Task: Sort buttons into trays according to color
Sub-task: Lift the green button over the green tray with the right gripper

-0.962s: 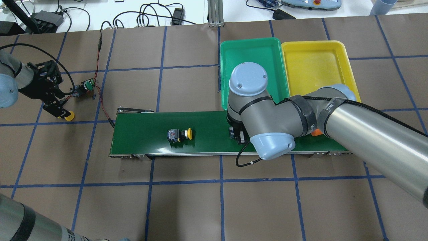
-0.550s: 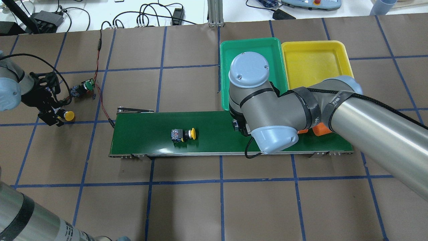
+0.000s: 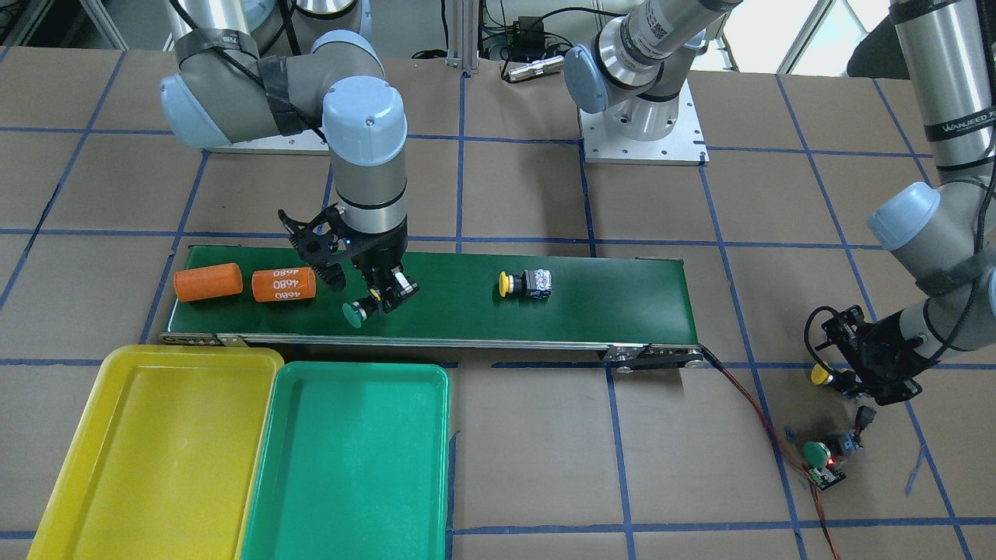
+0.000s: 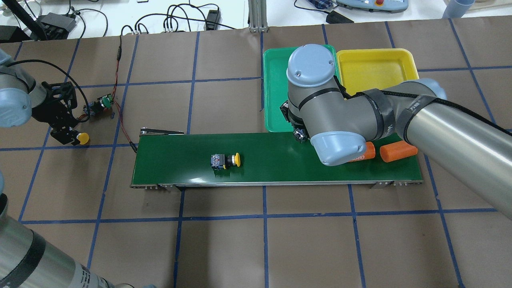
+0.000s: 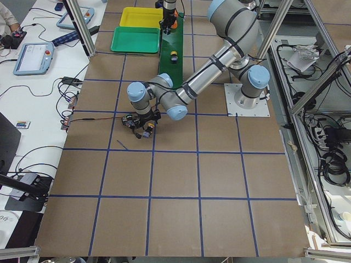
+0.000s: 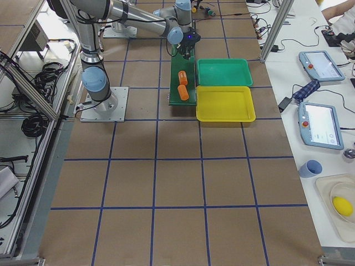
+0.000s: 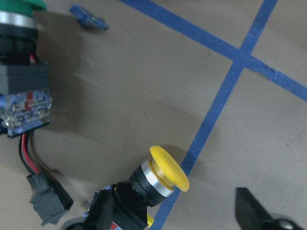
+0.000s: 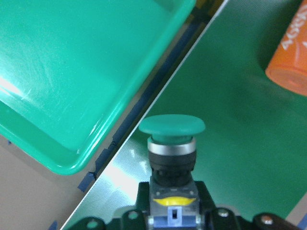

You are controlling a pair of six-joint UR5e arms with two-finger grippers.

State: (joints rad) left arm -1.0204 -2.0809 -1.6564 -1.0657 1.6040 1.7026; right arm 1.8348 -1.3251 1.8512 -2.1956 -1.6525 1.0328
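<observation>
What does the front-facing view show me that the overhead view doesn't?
Front-facing only: the right gripper clamping a green button over the belt, near its tray-side edge. Overhead only: a teach pendant beyond the table; there the right arm mostly hides that grip. Both: a yellow button lying on the belt, the green tray and the yellow tray.

Tabletop [image 4: 224, 248] under and all round the right claw [image 3: 385, 297]: brown sheet, blue tape grid [image 4: 264, 216]. Beyond the claw, past the table's operator-side edge: white bench [image 4: 120, 16], black cables [image 4: 175, 12], aluminium post [image 4: 258, 16], two teach pendants [image 6: 320, 124]. Behind the claw: cable coils [image 6: 25, 94] inside an aluminium frame. Light bright, even.
</observation>
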